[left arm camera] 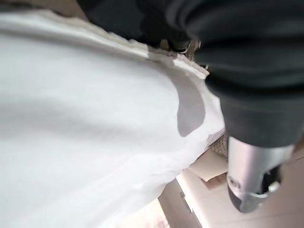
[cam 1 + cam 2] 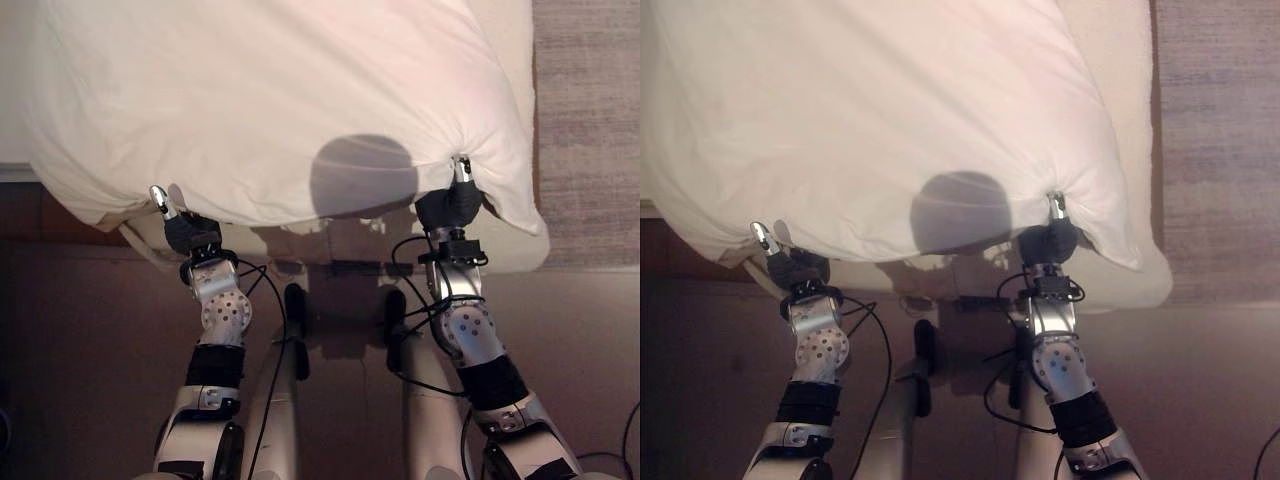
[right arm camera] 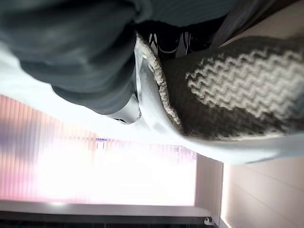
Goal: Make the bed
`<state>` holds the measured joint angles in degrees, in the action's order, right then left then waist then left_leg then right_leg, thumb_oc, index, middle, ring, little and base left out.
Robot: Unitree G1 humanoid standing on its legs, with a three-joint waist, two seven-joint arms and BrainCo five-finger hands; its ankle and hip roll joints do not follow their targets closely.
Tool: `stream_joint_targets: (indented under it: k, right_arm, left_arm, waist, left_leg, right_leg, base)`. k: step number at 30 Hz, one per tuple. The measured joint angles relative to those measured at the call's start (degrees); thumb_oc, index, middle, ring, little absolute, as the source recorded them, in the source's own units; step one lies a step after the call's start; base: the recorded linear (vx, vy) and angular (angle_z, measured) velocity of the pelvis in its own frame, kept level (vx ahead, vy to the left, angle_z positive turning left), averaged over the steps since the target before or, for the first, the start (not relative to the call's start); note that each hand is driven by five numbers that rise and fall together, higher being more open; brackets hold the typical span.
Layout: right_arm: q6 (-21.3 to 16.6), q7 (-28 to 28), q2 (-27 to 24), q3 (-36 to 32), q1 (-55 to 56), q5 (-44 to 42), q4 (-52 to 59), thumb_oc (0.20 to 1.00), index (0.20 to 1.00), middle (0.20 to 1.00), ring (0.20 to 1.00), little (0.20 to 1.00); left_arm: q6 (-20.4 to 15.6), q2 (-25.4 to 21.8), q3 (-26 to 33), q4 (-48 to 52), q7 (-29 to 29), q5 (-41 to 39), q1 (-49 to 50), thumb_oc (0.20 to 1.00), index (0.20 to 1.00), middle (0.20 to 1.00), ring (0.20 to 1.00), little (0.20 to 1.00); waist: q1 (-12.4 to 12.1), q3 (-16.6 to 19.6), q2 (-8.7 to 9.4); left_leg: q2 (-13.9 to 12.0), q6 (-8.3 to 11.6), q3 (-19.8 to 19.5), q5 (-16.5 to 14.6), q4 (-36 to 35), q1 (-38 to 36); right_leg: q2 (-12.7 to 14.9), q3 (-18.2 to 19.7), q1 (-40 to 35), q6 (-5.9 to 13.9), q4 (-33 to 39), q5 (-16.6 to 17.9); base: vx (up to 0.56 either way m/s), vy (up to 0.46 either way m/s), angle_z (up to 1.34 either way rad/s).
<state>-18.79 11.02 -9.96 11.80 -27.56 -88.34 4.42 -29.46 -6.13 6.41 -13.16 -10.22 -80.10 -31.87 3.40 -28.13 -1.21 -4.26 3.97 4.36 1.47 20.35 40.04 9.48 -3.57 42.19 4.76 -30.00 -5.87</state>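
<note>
Both hands are up at the near edge of the white duvet (image 2: 270,100), which is lifted and bulging over the bed (image 2: 505,250), its near hem hanging clear of the mattress edge. The left hand (image 2: 185,228) is at the duvet's near left corner, one silver finger poking up beside the hem; in the left wrist view the cloth runs over the dark cover and the fingers are mostly out of sight, but they are spread open, not clamped on it. The right hand (image 2: 452,203) is at the near right part of the hem, where the cloth gathers into a tight pucker round the fingers, so they read as closed on the duvet; the right wrist view shows the white hem and a knitted zigzag blanket (image 3: 228,90) pressed against that hand. Progress: mid-way at best. The duvet is raised and roughly over the bed but not spread flat; it is yet to be laid down, pulled square to the edges and smoothed. A grey rug (image 2: 590,130) lies beside the bed's right edge.
</note>
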Motion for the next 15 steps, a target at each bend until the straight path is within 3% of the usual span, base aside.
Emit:
stream_joint_targets:
  k: [15]
  right_arm:
    - [0.8, 1.0, -1.7, 0.4, 1.6, -0.1, 1.9, 0.200, 0.200, 0.200, 0.200, 0.200]
  left_arm:
    - [-1.2, -3.4, 1.2, -1.8, 3.6, -2.9, -3.6, 1.000, 1.000, 1.000, 1.000, 1.000]
  waist:
    - [0.4, 1.6, 3.14]
  left_leg:
    - [-0.4, 0.04, 0.1, -0.5, 1.2, 1.6]
  right_leg:
    - [-0.4, 0.0, 0.8, 0.06, 0.4, 0.2]
  base:
    - [0.00, 0.000, 0.00]
